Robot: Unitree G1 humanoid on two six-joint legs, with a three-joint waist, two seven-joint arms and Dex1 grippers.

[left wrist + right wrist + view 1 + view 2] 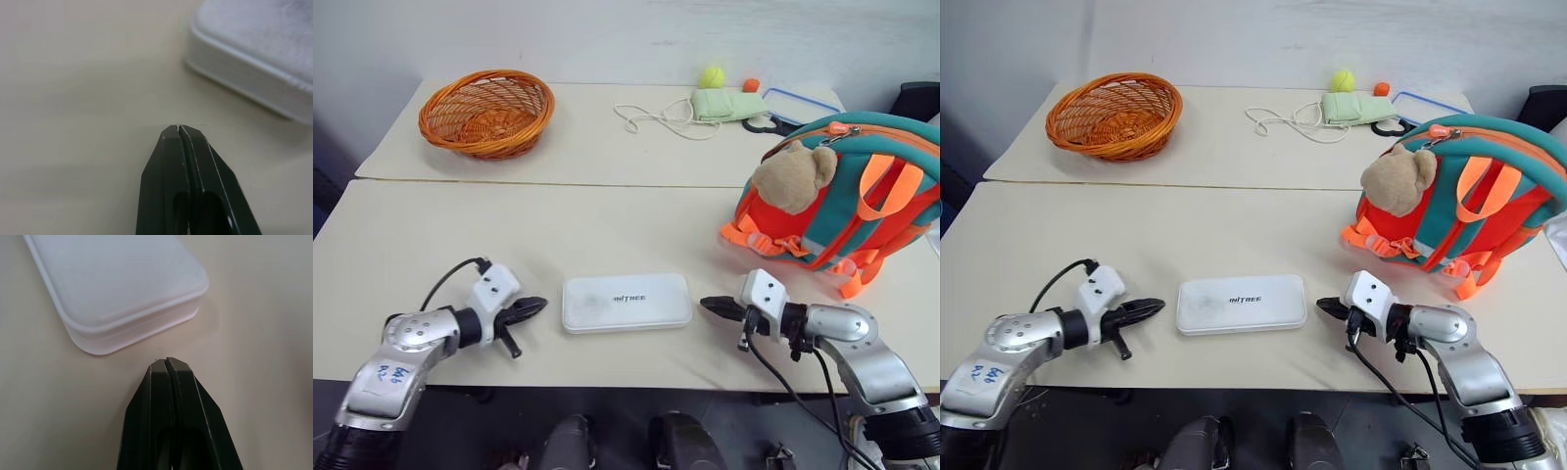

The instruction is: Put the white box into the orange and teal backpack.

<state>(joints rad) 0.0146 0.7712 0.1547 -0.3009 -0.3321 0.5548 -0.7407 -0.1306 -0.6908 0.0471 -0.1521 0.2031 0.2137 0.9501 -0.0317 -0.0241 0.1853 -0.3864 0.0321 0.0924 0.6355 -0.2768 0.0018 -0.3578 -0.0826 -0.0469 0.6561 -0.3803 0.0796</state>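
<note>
Near front table edge white box lies flat, bare tabletop around; left gripper and right gripper flank its short ends, both pinched closed, empty, just apart. Backpack far right.

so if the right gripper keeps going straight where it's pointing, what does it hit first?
Most likely the white box. The right gripper, shut, aims at the box's near short end with a small gap of bare table between; being angled downward, it may touch the table first.

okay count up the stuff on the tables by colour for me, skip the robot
Orange: 3, wicker basket, backpack (orange and teal), small orange thing
White: 2, box, cord
Green or yellow-green: 2, ball, folded cloth
Clear with blue rim: 1, lid
Total: 8
</note>
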